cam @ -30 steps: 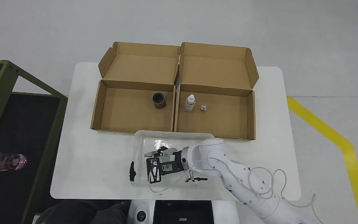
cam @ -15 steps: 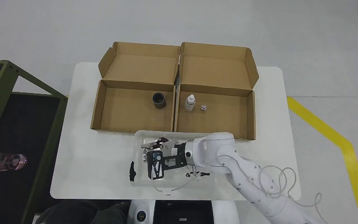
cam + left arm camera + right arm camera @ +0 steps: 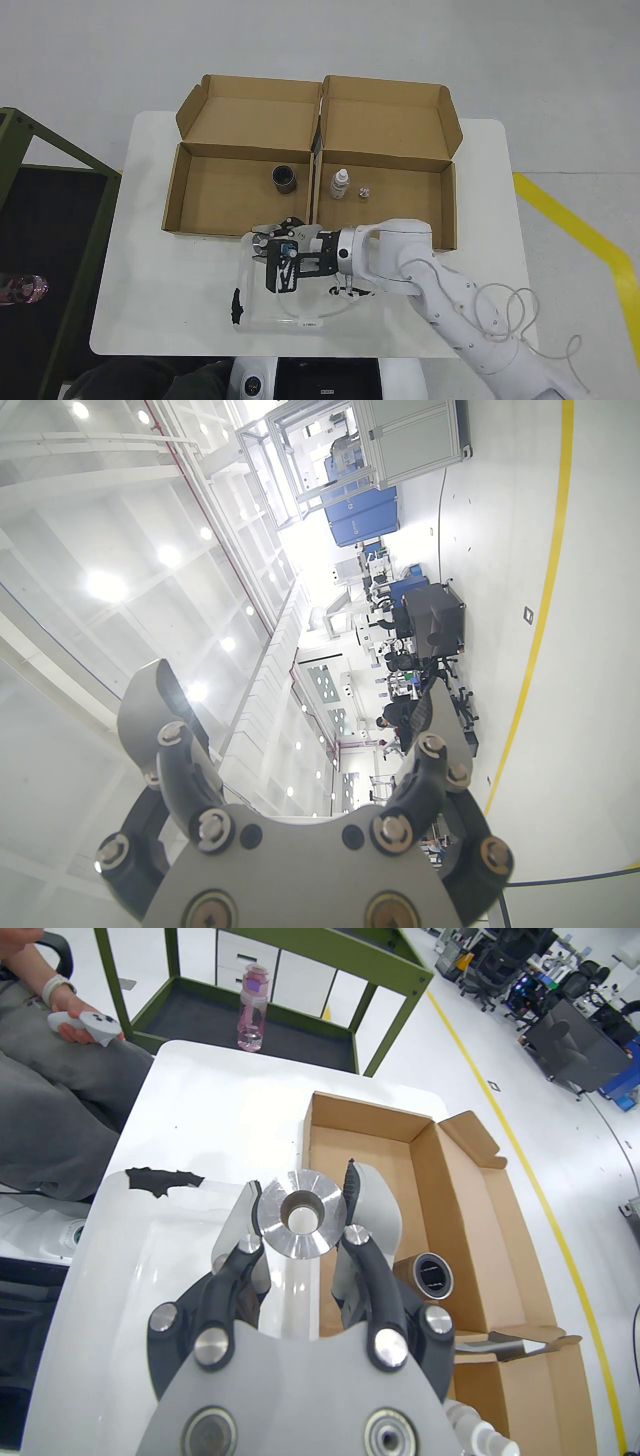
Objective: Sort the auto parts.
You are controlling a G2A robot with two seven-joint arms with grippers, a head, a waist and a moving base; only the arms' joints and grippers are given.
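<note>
Robotics lab hall: high lit ceiling (image 3: 150, 500), blue machine cabinets (image 3: 360, 517), yellow floor line (image 3: 575, 228).

left box (image 3: 215, 205) beside right box (image 3: 410, 210) at table (image 3: 140, 250) back | cylinder (image 3: 284, 179) in left box | bottle (image 3: 341, 183), small part (image 3: 365, 191) in right box | tray (image 3: 350, 241) before boxes | ring (image 3: 302, 1220) in right gripper (image 3: 302, 1190) above tray
</note>
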